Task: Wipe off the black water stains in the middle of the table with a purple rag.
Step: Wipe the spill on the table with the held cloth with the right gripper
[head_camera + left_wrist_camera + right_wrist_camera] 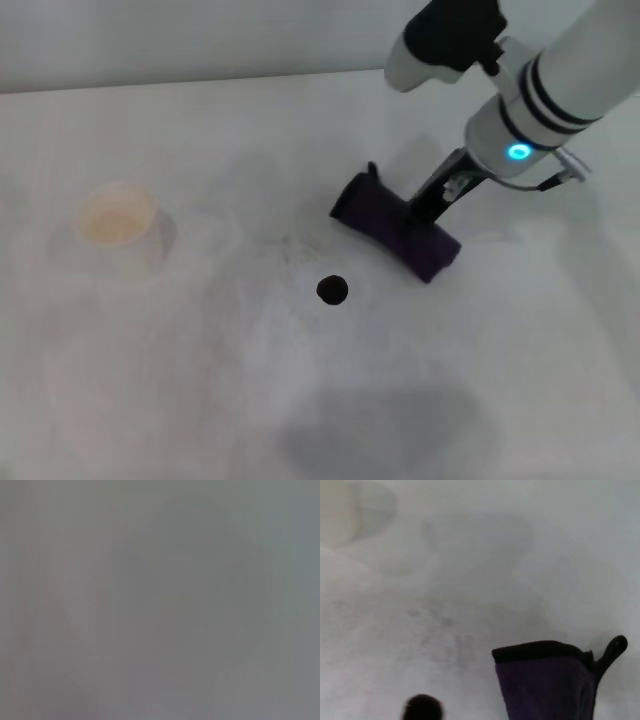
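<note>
The purple rag (385,222) lies on the white table (200,380), right of centre, with its small loop (372,170) at the far corner. My right gripper (423,210) comes down from the right onto the rag's middle and is shut on it. The black water stain (332,290) is a small round blot just in front and to the left of the rag, apart from it. In the right wrist view the rag (545,685) and its loop (612,650) are close, with the stain (422,707) beside them. My left gripper is out of view; its wrist view shows only blank grey.
A white paper cup (118,222) stands at the left of the table; it also shows in the right wrist view (350,510). Faint grey smudges (290,245) lie behind the stain. A soft shadow (390,430) falls on the near table.
</note>
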Controlling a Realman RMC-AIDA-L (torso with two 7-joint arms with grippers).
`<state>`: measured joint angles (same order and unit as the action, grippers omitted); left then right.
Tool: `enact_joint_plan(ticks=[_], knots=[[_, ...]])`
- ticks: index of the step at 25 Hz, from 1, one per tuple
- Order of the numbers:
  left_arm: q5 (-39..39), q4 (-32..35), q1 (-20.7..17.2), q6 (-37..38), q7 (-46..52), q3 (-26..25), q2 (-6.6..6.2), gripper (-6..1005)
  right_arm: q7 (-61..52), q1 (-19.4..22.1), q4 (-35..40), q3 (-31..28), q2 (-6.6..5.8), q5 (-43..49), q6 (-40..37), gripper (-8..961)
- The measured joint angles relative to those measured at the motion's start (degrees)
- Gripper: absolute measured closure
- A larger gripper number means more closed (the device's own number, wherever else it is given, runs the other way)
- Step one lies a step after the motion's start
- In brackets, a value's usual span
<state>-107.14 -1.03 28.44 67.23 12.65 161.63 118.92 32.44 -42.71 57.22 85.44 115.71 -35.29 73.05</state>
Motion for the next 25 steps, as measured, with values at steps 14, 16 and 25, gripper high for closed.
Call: enact_joint_plan(ticks=[14,16,25], knots=[[0.01,0.68,1.11,0.01,0.0,0.0,0.0,120,4.11,-4.48,-7.67,17.77,0.45,-14.41,-8.42,861],[0.03,0.68,1.27,0.01,0.0,0.05,0.0,120,4.34,-4.87,-8.58,19.44,0.46,-16.05,-9.99,862],[0.29,0.68,1.54,0.01,0.0,0.34,-0.08,119,4.37,-5.52,-12.23,23.82,0.49,-19.81,-19.9,863]])
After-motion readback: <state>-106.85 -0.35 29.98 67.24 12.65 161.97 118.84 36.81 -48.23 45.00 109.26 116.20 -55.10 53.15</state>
